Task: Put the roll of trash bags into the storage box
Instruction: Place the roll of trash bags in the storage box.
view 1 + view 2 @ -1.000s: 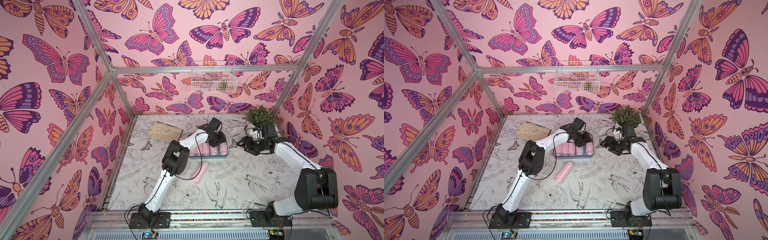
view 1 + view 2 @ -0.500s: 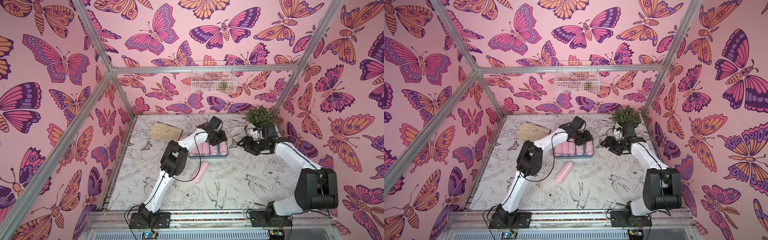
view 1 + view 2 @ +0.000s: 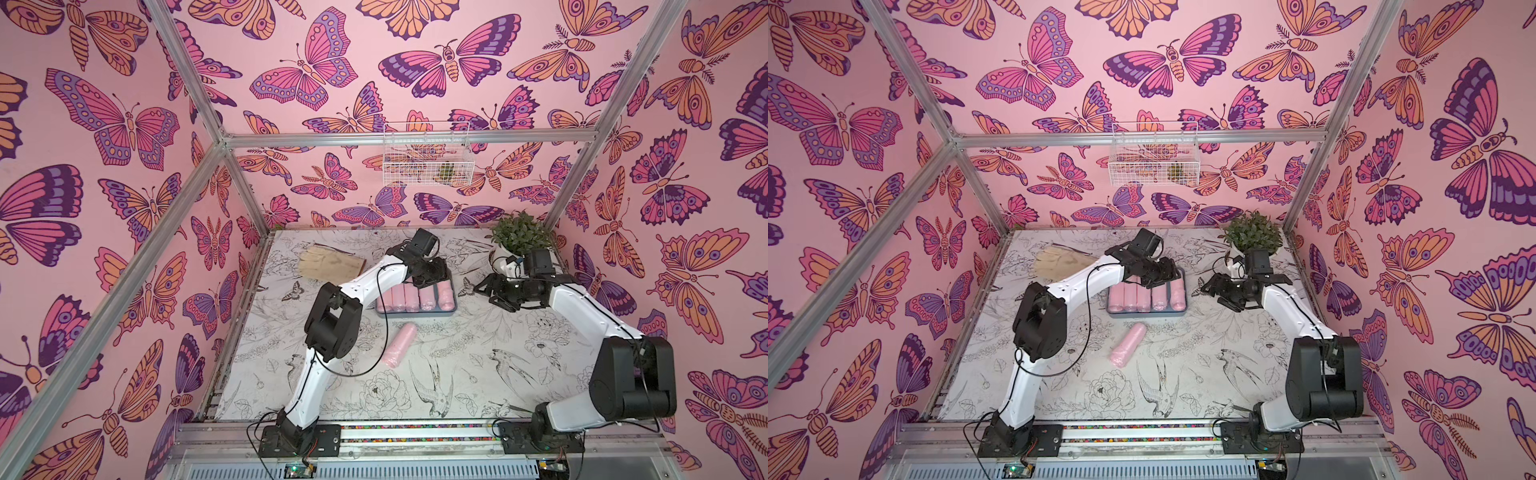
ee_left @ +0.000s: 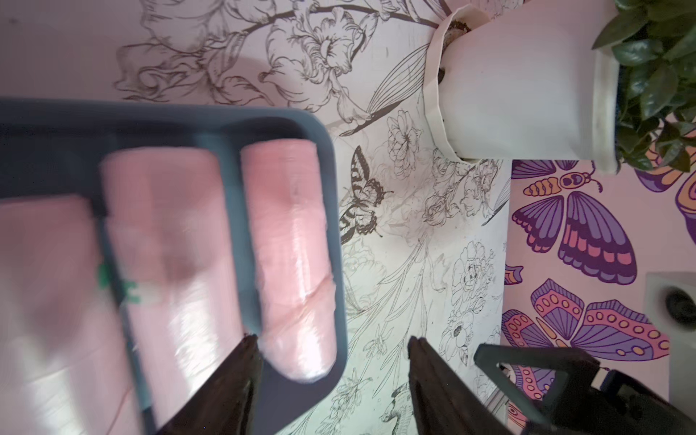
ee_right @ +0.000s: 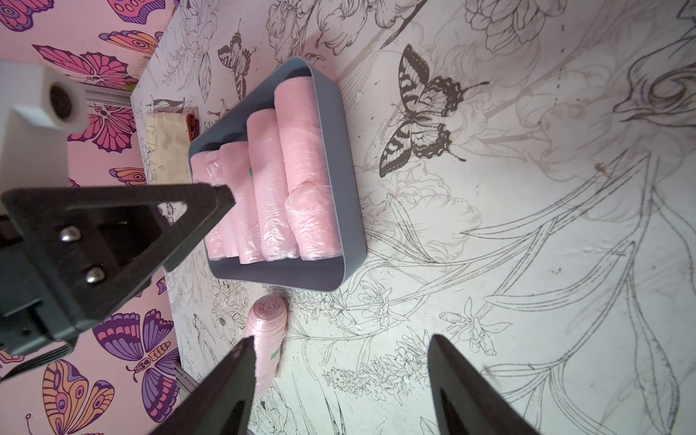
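Observation:
The blue-grey storage box [image 3: 415, 314] [image 3: 1144, 314] lies mid-table with several pink rolls side by side in it. One loose pink roll of trash bags [image 3: 401, 345] [image 3: 1127, 345] [image 5: 263, 320] rests on the table just in front of the box. My left gripper [image 3: 432, 276] [image 4: 333, 341] hovers open over the box's far right part, above the end of the rightmost roll [image 4: 290, 244], and holds nothing. To the right of the box, my right gripper [image 3: 490, 291] [image 5: 339, 339] is low over the table, open and empty.
A potted plant [image 3: 519, 237] in a white pot [image 4: 508, 94] stands at the back right, close behind the right wrist. A tan glove [image 3: 330, 266] lies at the back left. A white wire basket [image 3: 428, 160] hangs on the back wall.
My left gripper has shifted slightly over the storage box and its jaws have spread. The right arm and the loose roll have stayed put.

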`<state>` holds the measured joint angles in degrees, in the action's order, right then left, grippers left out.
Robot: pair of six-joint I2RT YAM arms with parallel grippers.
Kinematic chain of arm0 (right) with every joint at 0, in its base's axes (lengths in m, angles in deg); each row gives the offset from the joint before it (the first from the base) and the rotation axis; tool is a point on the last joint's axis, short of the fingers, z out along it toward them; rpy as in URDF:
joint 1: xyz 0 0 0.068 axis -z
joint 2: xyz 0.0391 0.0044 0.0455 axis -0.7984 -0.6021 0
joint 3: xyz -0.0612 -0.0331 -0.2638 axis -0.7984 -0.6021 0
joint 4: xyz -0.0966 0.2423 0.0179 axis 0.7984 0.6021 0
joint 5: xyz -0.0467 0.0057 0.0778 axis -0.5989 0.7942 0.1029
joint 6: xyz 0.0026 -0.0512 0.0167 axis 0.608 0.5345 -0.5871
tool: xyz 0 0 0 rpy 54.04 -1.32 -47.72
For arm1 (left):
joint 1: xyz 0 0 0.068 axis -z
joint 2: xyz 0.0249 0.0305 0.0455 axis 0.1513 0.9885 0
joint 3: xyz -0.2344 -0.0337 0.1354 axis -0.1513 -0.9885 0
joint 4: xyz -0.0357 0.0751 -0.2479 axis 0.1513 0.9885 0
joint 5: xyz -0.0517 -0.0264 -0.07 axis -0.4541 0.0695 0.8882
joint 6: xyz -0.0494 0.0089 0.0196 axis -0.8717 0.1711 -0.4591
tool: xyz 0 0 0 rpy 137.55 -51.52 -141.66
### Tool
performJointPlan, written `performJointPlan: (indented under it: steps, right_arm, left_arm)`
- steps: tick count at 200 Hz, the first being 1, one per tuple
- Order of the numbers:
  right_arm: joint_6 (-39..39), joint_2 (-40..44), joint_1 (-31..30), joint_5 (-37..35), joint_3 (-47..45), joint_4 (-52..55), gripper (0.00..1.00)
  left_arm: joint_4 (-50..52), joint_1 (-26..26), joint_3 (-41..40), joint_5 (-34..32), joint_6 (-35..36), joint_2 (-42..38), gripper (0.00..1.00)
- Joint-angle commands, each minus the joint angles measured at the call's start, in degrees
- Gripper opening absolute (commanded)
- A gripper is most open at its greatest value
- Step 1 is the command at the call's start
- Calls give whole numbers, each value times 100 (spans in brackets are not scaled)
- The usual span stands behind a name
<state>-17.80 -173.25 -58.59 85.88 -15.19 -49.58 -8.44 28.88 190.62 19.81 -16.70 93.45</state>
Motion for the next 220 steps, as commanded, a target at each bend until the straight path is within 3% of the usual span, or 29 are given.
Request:
performJointPlan:
  steps: [1,64,99,138,179,220]
  right_arm:
    - [47,62,42,-54,-34,48,75]
    - [85,37,-286,-159,-80,125,75]
    - [-47,20,-973,-470,-77,126,76]
    - [-230,-229,-1910,-736,-10,151,76]
    - [-771,-732,-2888,-963,113,-246,79]
    - [-1250,-1227,-3513,-1184,421,-598,80]
  left_arm:
    - [15,-186,-505,-304,398,-588,67]
    - [45,-474,-2108,-589,1092,-1947,68]
    - [208,-559,-3094,-571,1251,-2579,68]
    - [210,-631,-4035,-732,945,-3195,69]
    - [210,-1105,-4745,-1208,518,-4018,69]
    - [228,-1574,-5218,-1512,621,-4766,70]
